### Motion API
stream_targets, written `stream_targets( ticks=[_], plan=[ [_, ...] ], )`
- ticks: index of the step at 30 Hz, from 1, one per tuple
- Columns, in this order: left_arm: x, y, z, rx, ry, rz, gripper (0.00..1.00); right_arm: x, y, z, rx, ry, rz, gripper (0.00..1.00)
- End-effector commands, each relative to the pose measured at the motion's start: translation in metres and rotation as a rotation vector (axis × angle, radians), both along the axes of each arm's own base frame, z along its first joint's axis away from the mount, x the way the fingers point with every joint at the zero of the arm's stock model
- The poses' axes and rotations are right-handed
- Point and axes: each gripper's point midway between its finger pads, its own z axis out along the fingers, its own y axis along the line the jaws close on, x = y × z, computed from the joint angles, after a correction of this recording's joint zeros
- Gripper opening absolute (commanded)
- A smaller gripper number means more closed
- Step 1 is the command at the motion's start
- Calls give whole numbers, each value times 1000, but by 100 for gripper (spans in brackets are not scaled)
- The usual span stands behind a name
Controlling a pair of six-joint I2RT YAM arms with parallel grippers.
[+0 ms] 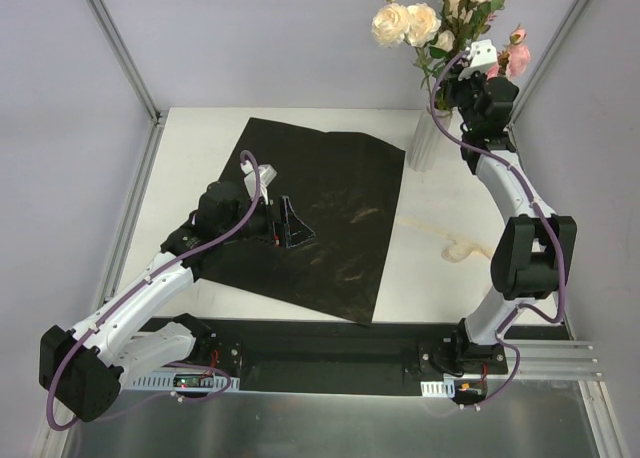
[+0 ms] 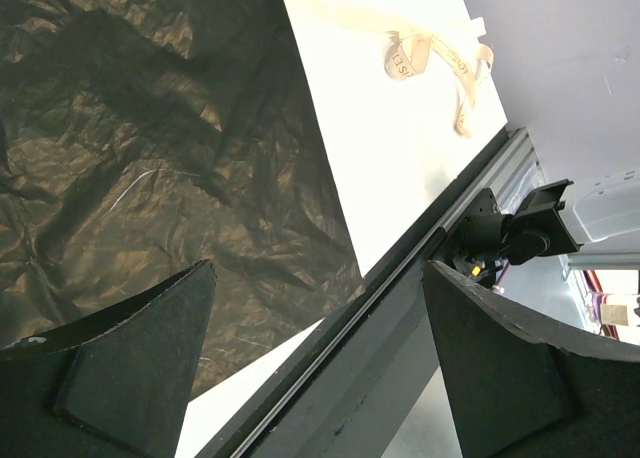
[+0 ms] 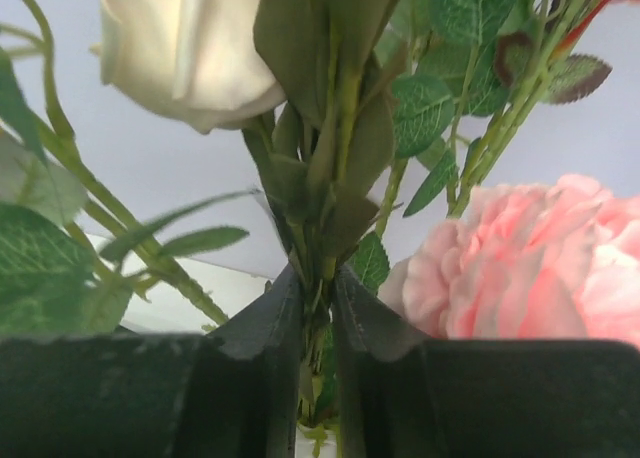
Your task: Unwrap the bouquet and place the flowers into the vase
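We're gripping flowers (image 1: pixel 420 23) w/ right pincer (image 3: pixel 318 278), clamped on stems, just above vase (image 1: pixel 425 143) at 1 o'clock of worktop (image 1: pixel 200 148). Left pincer (image 2: pixel 318 278) gaping over black wrap (image 1: pixel 320 208). Risk, we're judging: leaves snagging pincer on release, bunch lifting out, top-heavy vase tipping.

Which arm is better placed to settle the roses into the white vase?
Right: the right gripper pinches the green-stemmed roses above the ribbed white vase; the left gripper hangs open over the black paper sheet.
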Motion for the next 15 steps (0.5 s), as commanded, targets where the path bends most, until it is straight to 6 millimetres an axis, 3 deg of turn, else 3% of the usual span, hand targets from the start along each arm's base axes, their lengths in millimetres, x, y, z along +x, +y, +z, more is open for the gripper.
stream_targets(
  ticks=[1,4,6,8,9,10,11,14,15],
  plan=[
    [0,-4,29,-69,-59,-13,84,-8,-3,14,25,-46,-7,23],
    [-3,-3,31,-78,-64,-9,84,-21,-6,20,44,-31,-35,33],
    [-4,-2,31,-81,-62,-9,84,-30,-5,12,45,28,-76,45],
    [-6,-2,31,-87,-58,-11,84,-44,-1,19,47,51,-109,59],
    [-7,-2,31,-89,-56,-13,84,-50,-8,9,41,104,-162,62],
    [-8,-2,33,-96,-54,-16,84,-59,-8,17,43,107,-172,66],
    [-9,-2,32,-97,-49,-15,84,-65,-8,17,50,126,-181,82],
    [-12,-1,33,-107,-52,-18,84,-93,-12,18,81,211,-229,91],
    [-14,-1,33,-108,-50,-19,84,-104,-14,4,77,282,-253,91]
  ],
)
